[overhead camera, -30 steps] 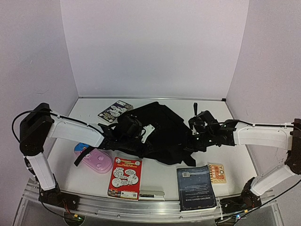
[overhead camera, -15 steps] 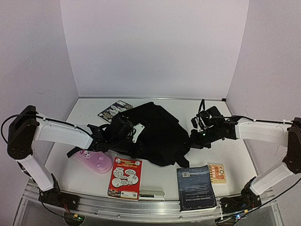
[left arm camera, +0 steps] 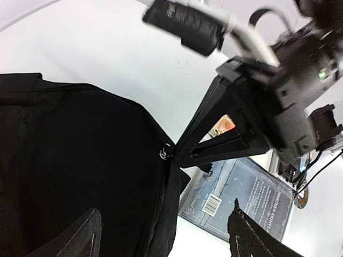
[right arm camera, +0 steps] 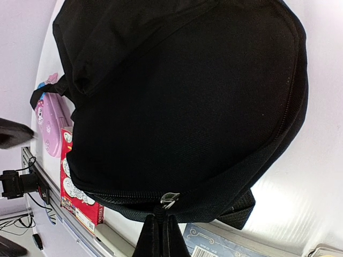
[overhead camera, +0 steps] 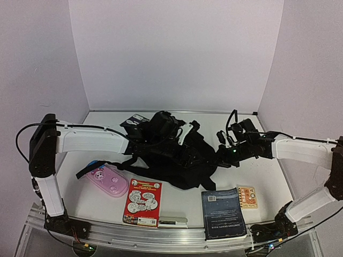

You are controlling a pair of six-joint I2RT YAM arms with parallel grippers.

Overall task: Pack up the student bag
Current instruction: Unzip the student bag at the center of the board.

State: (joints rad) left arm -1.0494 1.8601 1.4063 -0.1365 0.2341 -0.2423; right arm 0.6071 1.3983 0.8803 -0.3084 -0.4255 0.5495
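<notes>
Gaping wide over the student bag point(overhead camera: 179, 160), the left hand point(left arm camera: 165, 208) holds nothing. In the left wrist view its two fingers point(left arm camera: 80, 238) stand well apart, with black fabric, white bench and part of the blue book point(overhead camera: 223, 212) under the gap. It hangs above the bag's right part; whether it brushes the cloth I cannot tell.

The right hand point(right arm camera: 162, 227) is pinched shut on the bag's right edge, just beside the silver zip pull point(right arm camera: 169, 199), and the fabric runs taut from there to its fingertips.

The bag lies slumped in the middle of the bench point(overhead camera: 268, 179), between the two arms. One strap point(overhead camera: 99, 167) trails left past the far end of a pink pencil case point(overhead camera: 111, 182). Along the front edge lie a red book point(overhead camera: 143, 201), a marker point(overhead camera: 172, 220), the blue book and a small orange booklet point(overhead camera: 247, 196).

A second ago the left hand was closed low at the bag's near left side. Since then it has let go, opened and swung toward the right hand. Its arm now covers most of a black-and-white comic point(overhead camera: 131, 122) that lay in plain view before. The right hand has kept its pinch at the same corner. The bag's left part has bunched in toward the middle, while the books and marker have stayed put.
</notes>
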